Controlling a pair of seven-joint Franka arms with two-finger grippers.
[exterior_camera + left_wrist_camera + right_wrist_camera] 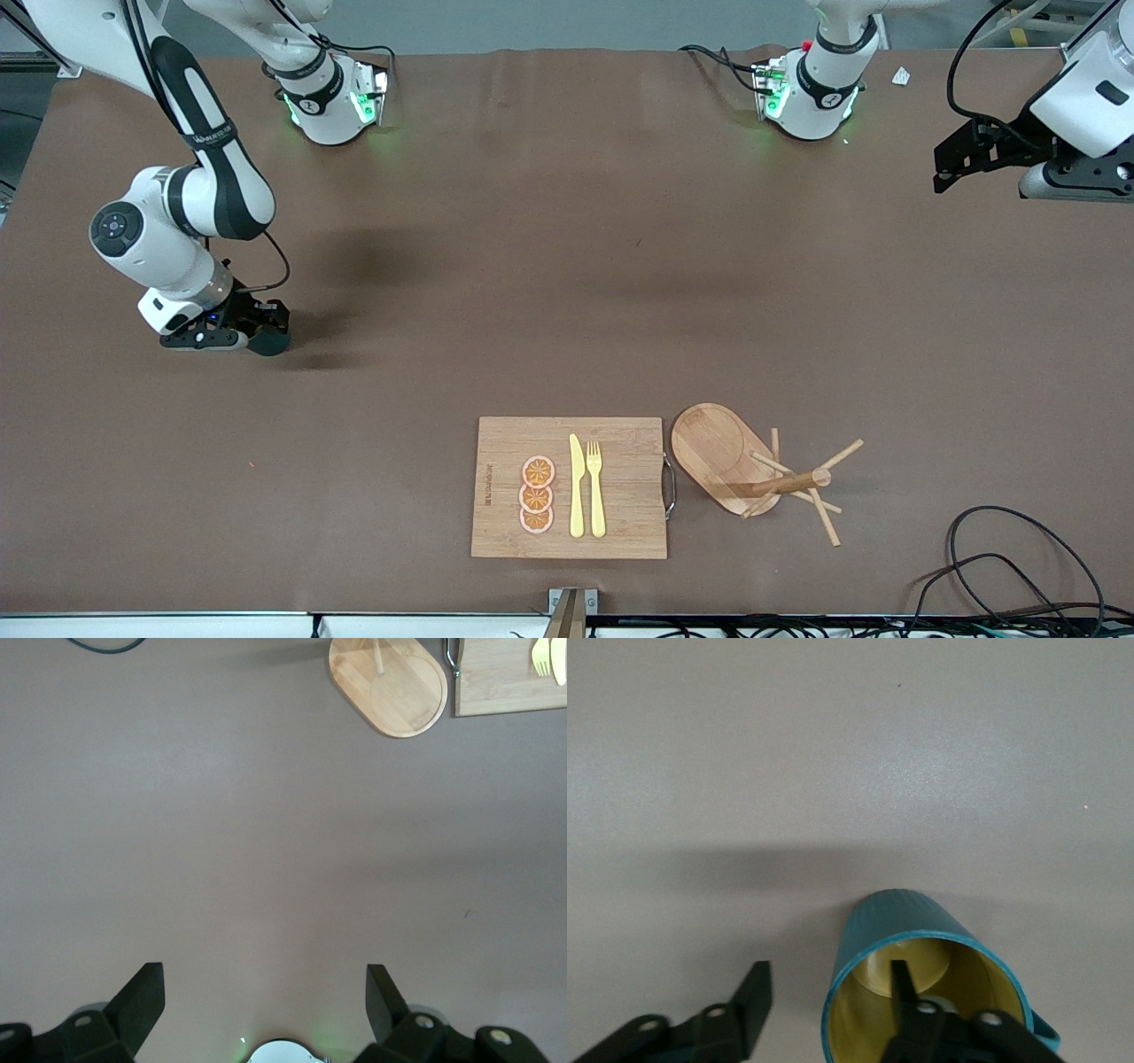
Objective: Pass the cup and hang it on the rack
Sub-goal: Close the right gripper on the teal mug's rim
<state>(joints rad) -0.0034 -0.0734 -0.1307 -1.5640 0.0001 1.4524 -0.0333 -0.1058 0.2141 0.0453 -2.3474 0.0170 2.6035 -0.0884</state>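
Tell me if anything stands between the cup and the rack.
Only the cutting board, beside the rack toward the right arm's end. Right gripper straddles the wall of the cup; left gripper waits open over bare table.

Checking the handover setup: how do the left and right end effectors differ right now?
The left end effector is empty, spread wide over bare table. The right end effector straddles the wall of the cup, with one finger inside and the other outside, apart from it. The left end effector hangs high toward its own arm's end of the table, while the right end effector sits low by the tabletop. Both are open, and neither grips anything.
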